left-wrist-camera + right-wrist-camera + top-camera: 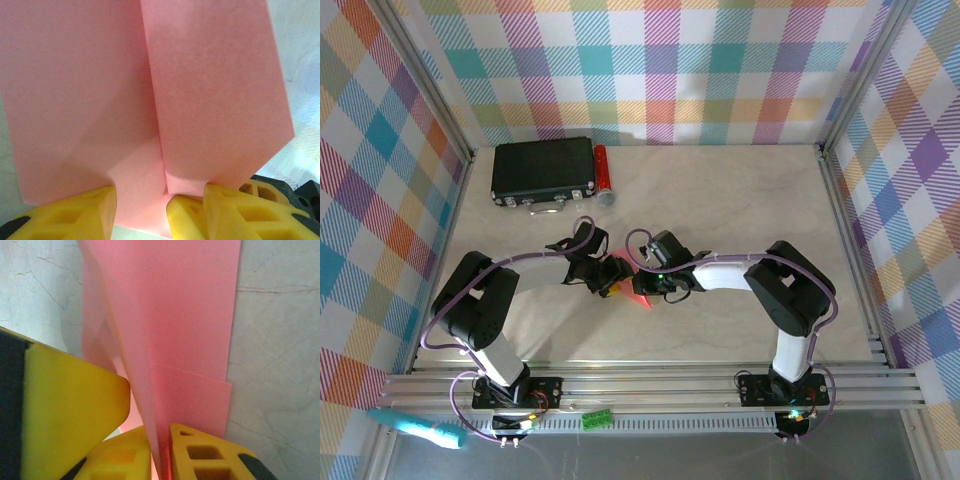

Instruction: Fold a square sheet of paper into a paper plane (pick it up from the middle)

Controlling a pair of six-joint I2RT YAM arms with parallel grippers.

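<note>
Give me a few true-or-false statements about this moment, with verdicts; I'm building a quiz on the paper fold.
1. The right gripper pinches the pink paper sheet between its fingers. True.
2. The pink paper sheet lies flat and unfolded. False: two flaps are folded in and meet along a centre seam.
3. The red cylinder lies left of the black box. False: it lies beside the box's right end.
4. The left gripper meets the right gripper near the middle of the table. True.
</note>
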